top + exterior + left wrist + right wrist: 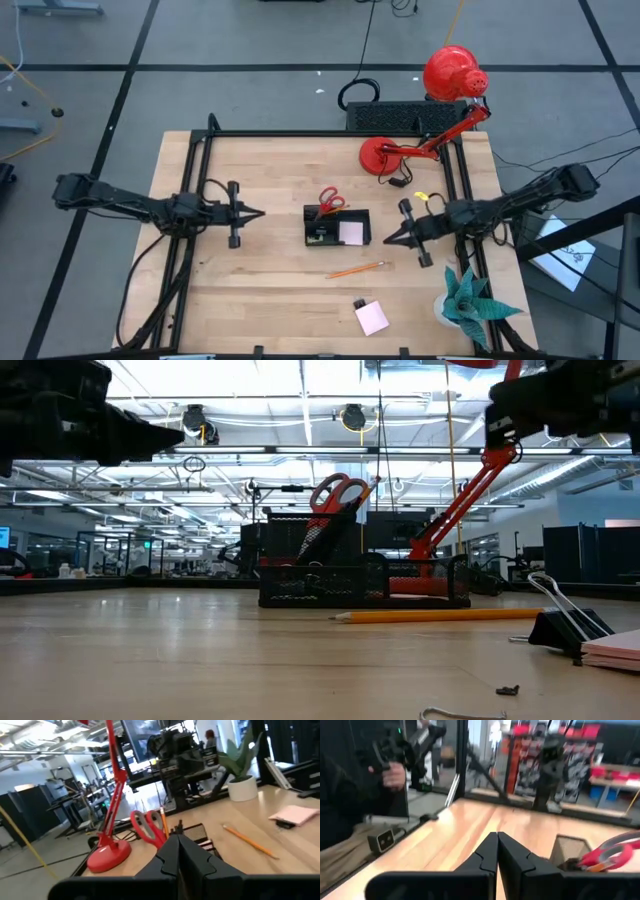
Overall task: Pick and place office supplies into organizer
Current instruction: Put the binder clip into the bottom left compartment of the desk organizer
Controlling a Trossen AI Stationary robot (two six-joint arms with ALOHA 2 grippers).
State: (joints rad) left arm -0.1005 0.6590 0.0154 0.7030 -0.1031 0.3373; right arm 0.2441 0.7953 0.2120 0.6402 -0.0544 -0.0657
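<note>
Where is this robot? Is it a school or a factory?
Neither, most likely: it looks like a robot lab or workshop. The wooden table sits in a big hall with ceiling lights, and more desks and gear stand behind it.

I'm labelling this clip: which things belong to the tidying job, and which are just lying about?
Job:
organizer
scissors, standing in it
pencil, on the table
pink sticky pad, with a black clip

Lying about:
red lamp
paper plant
black ribbed box

Wooden table carries organizer, pencil, sticky pad, lamp, plant
</note>
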